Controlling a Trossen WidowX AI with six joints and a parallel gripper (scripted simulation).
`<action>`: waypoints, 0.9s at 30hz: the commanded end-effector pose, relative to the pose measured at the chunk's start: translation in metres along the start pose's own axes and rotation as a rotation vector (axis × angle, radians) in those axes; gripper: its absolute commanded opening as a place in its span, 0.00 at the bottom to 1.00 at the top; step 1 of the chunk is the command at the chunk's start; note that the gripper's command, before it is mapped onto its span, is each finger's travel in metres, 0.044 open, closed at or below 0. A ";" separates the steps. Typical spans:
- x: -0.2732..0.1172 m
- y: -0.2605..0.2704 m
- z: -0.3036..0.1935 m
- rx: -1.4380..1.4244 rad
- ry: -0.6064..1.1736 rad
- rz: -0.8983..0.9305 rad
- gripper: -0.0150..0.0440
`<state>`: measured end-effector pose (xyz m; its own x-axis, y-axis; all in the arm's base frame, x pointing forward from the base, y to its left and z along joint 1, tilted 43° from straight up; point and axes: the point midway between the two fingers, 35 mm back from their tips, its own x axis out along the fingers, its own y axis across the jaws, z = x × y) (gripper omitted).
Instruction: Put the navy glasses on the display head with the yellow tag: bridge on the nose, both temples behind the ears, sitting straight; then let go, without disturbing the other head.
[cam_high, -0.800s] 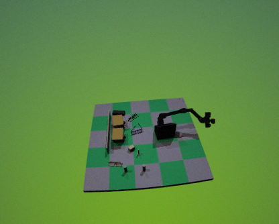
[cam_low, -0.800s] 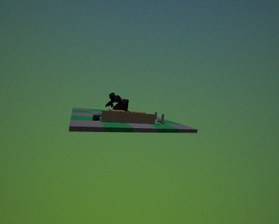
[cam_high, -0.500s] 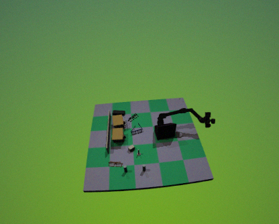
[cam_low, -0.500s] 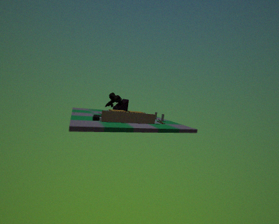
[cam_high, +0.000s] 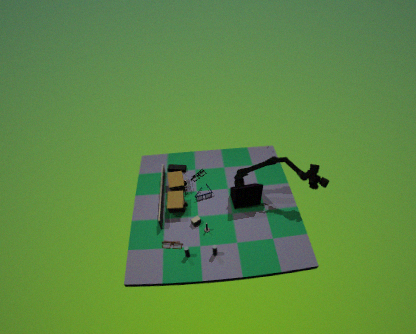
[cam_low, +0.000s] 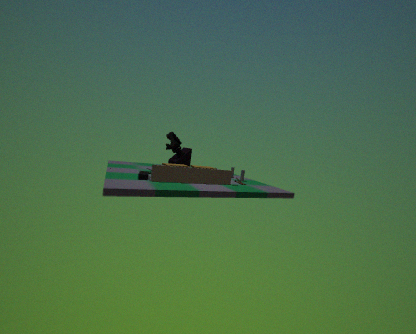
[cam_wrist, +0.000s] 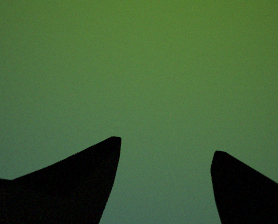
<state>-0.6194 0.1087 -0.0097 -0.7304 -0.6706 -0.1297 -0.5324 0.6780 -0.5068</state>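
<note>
My gripper is partly open, with nothing between its fingers. It hangs in the air beyond the far right edge of the board, away from all glasses. One dark pair of glasses lies near the middle of the checkered board; another dark pair lies behind it. Which is navy cannot be told. Two tan-topped blocks, seemingly the display heads, stand side by side at the left. Their faces and the yellow tag cannot be made out.
A thin upright panel stands to the left of the blocks, with a dark box near its end. Brown glasses, a pale block, a small stand and two short posts are toward the front.
</note>
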 end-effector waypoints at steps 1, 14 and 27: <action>-0.055 0.036 -0.015 0.166 0.054 0.152 0.59; -0.267 0.118 -0.021 0.736 0.341 0.643 0.59; -0.475 0.111 0.021 1.289 0.788 0.973 0.59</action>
<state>-0.3710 0.4704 -0.0241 -0.8209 0.2432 -0.5166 0.5221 -0.0466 -0.8516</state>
